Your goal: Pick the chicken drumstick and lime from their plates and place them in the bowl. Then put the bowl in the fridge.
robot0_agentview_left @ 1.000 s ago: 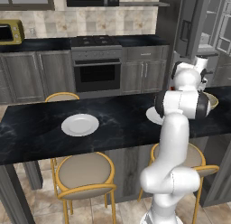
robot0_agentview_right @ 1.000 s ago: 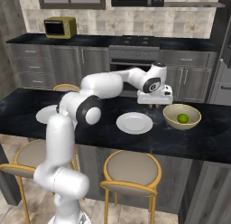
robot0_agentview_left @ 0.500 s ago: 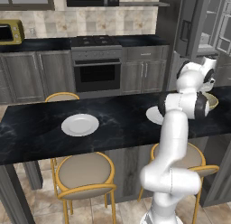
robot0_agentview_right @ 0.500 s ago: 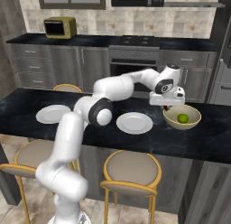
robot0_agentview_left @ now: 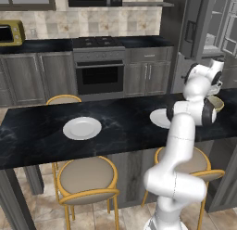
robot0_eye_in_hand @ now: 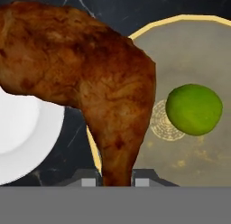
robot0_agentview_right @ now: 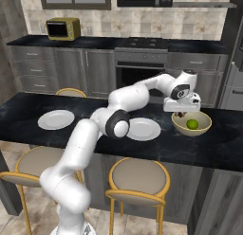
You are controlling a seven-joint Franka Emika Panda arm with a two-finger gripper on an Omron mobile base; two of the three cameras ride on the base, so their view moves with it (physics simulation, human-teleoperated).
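Lime (robot0_agentview_right: 192,123) lies inside the tan bowl (robot0_agentview_right: 204,128) on the dark surface (robot0_agentview_right: 28,108), beside an empty white plate (robot0_agentview_right: 142,129). Tool (robot0_agentview_right: 179,112), clenched on the chicken drumstick (robot0_eye_in_hand: 90,83), hangs over the bowl's left rim, arm stretched far forward.

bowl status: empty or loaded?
Partly loaded. The lime lies inside the bowl; the chicken drumstick hangs above its rim, clamped in the gripper, not yet in.

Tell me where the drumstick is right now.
The drumstick hangs in the shut tool, over the bowl's left rim beside the lime.
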